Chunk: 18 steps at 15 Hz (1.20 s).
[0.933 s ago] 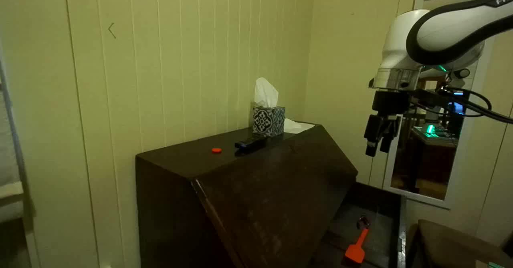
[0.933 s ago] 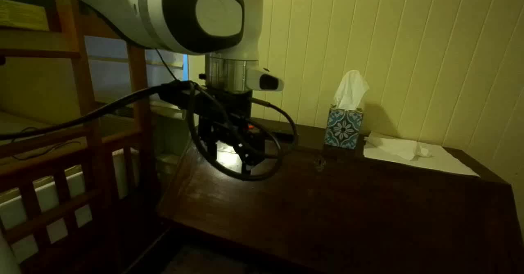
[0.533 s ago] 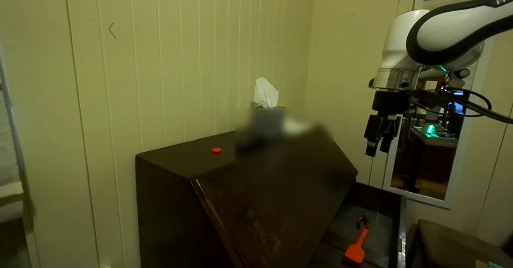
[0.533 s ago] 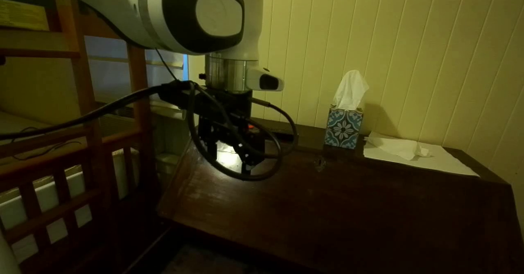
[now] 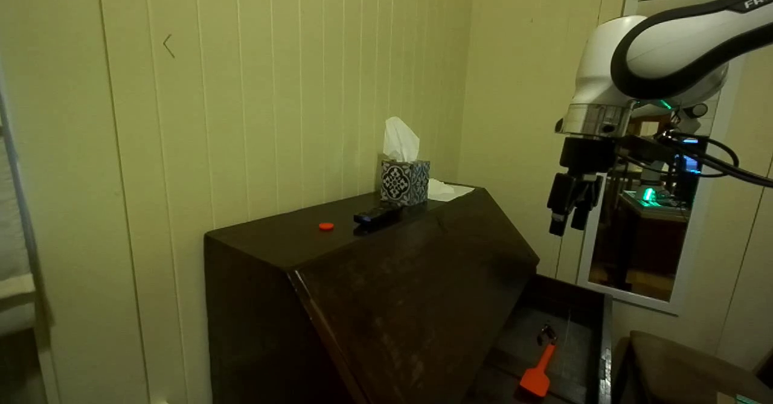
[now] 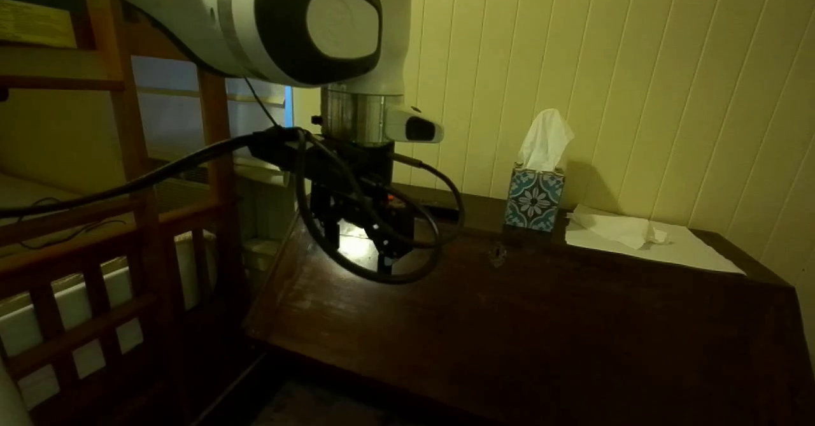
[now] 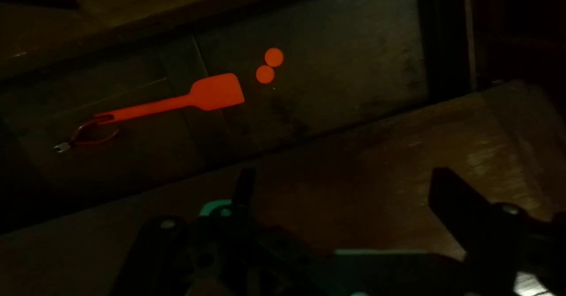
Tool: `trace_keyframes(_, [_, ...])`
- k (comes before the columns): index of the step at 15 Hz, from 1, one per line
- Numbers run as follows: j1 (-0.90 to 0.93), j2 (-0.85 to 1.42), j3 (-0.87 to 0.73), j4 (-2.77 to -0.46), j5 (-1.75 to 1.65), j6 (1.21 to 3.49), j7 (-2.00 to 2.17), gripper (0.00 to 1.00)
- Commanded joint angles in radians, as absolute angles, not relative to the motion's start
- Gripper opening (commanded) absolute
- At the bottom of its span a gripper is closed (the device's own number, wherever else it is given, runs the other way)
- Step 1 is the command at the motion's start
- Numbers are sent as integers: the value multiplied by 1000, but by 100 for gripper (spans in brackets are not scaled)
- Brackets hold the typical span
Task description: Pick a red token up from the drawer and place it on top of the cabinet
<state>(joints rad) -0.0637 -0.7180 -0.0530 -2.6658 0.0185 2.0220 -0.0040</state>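
Observation:
Two red tokens (image 7: 274, 57) (image 7: 265, 74) lie touching on the floor of the open drawer (image 7: 353, 44) in the wrist view. The drawer (image 5: 606, 343) also shows at the lower right in an exterior view; its tokens are hidden there. Another red token (image 5: 326, 226) lies on the flat top of the dark brown cabinet (image 5: 410, 295); only a red sliver (image 6: 391, 197) shows behind the gripper. My gripper (image 5: 568, 223) is open and empty, high above the drawer and slanted front. In the wrist view its jaws (image 7: 342, 183) stand wide apart over the slanted panel.
An orange spatula (image 7: 216, 92) and a small red-handled tool (image 7: 88, 134) lie in the drawer beside the tokens. On the cabinet top are a black remote (image 5: 377, 214), a patterned tissue box (image 5: 404, 183) and white paper (image 6: 637, 241). A mirror (image 5: 643, 235) stands behind the arm.
The arm and gripper have shifted very slightly. The gripper stays open, and the objects have not moved.

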Motion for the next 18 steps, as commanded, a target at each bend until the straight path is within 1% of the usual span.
trace_keyframes(1, [-55,-602,-104,-2665,42,2114,-59,100])
trace_keyframes(5, [-44,-440,-147,-2671,72,2189,-128,100])
trace_keyframes(11, [-38,-212,-196,-2662,185,2225,-294,100])
trace_keyframes(15, [-65,-59,-175,-2662,161,2352,-284,100])
trace_keyframes(18, [-80,51,-159,-2654,94,2506,-234,100])
